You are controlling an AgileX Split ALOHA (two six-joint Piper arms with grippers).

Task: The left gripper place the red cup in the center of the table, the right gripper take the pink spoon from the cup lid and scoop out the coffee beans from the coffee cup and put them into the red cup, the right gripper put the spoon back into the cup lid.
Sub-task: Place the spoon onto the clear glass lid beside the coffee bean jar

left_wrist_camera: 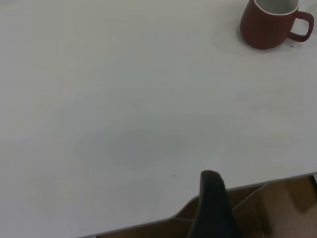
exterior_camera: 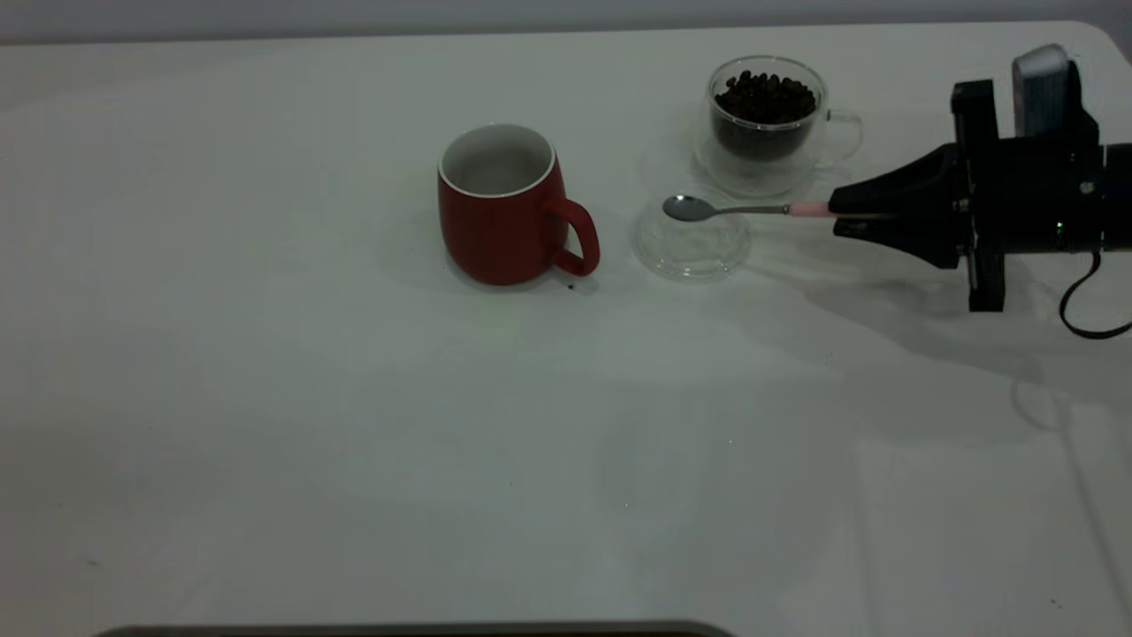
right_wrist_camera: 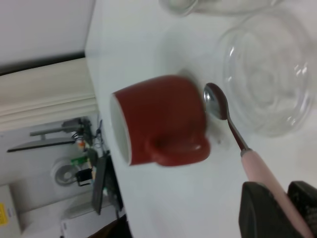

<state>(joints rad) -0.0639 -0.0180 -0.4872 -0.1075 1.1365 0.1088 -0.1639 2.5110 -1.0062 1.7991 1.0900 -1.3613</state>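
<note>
The red cup (exterior_camera: 502,208) stands upright and empty near the table's middle, handle toward the right arm. It also shows in the left wrist view (left_wrist_camera: 270,25) and the right wrist view (right_wrist_camera: 158,121). My right gripper (exterior_camera: 836,217) is shut on the pink handle of the spoon (exterior_camera: 725,210) and holds it level, its empty bowl above the clear cup lid (exterior_camera: 692,243). The glass coffee cup (exterior_camera: 766,119) full of beans stands just behind the lid. My left gripper (left_wrist_camera: 213,208) is at the table's near edge, far from the red cup and outside the exterior view.
A small dark speck (exterior_camera: 570,285) lies on the table by the red cup's handle. The white table (exterior_camera: 354,442) stretches wide in front of the cups. Brown cardboard (left_wrist_camera: 277,208) shows beyond the table edge in the left wrist view.
</note>
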